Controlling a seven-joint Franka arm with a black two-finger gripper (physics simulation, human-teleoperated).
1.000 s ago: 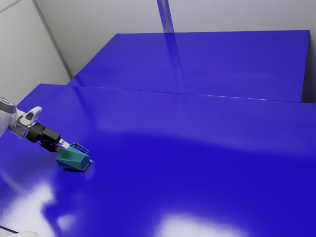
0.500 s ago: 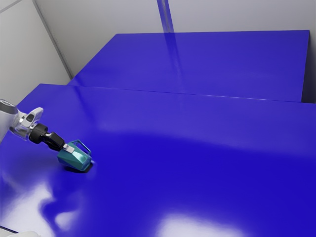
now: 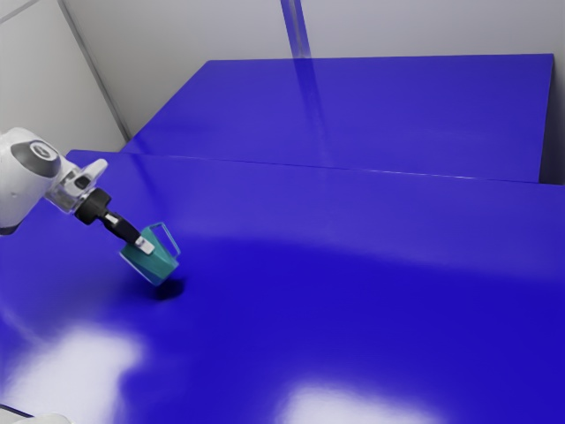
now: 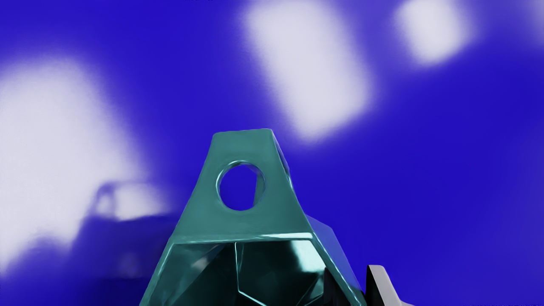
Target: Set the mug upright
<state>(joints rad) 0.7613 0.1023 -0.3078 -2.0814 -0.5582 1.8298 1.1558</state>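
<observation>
Mug (image 3: 161, 267) gripped by one side in the hand (image 3: 146, 245), one finger (image 4: 332, 292) inside, likely to lift and turn together. Hangs tilted above the tabletop (image 3: 353, 300), toward the far corner at the exterior view's left. Has open room toward the exterior view's right; probably needs levelling, base down.

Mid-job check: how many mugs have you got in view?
1. The teal mug is tilted, its wall pinched in my gripper, at the near blue table, toward the exterior view's left. Outside both views, I can't tell.
</observation>
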